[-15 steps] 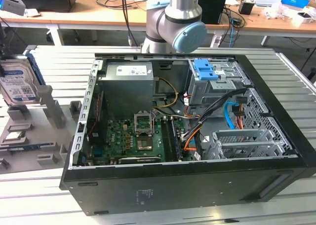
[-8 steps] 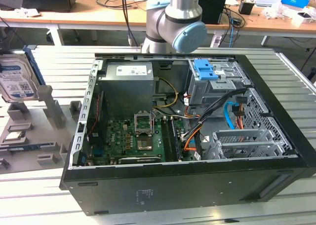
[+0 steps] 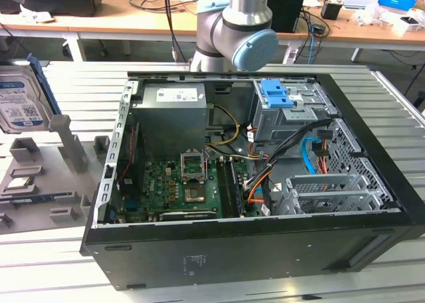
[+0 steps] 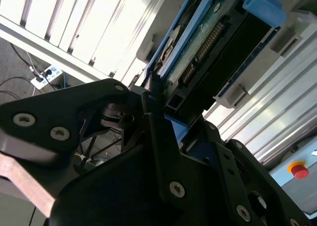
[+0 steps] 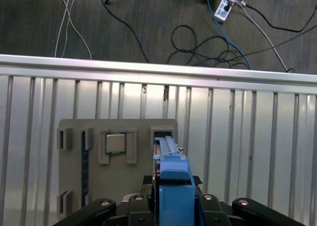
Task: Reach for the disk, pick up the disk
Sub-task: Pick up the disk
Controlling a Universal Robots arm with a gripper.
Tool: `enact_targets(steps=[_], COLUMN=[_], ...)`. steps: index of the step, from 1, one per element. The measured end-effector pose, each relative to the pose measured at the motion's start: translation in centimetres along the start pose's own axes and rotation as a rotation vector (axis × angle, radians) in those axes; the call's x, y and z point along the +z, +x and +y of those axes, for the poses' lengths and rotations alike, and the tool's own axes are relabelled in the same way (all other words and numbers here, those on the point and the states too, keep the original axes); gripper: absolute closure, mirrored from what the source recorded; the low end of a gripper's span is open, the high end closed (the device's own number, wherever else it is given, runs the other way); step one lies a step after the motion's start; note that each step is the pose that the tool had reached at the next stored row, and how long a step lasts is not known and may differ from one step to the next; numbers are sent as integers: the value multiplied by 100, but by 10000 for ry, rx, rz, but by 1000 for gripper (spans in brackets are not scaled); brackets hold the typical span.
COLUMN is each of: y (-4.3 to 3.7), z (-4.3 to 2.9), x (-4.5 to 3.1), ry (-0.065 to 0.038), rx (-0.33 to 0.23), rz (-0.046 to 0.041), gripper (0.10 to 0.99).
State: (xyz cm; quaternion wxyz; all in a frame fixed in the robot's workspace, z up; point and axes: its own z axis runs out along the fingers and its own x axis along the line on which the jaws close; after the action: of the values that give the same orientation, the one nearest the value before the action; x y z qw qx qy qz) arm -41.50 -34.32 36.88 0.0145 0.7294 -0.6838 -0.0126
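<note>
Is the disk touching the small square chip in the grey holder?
Apart. In the first wrist view the chip lies in its own recess of the grey holder, and a raised wall stands between it and the disk.

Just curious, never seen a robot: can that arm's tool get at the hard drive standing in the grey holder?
Probably yes: the tool sits astride the disk, above the grey holder, with nothing between them.

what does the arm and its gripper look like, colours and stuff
The arm is a silver-grey metal tube with rounded grey joints, one closed by a pale blue cap. The gripper, seen in the second wrist view, is matt black, built of flat angular links pinned with round silver screws.
</note>
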Motion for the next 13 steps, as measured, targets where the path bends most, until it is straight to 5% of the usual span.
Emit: enact_targets(steps=[13], y=[0], z=[5], x=[-208], ry=[0], rx=[0], rz=[0], gripper=[722])
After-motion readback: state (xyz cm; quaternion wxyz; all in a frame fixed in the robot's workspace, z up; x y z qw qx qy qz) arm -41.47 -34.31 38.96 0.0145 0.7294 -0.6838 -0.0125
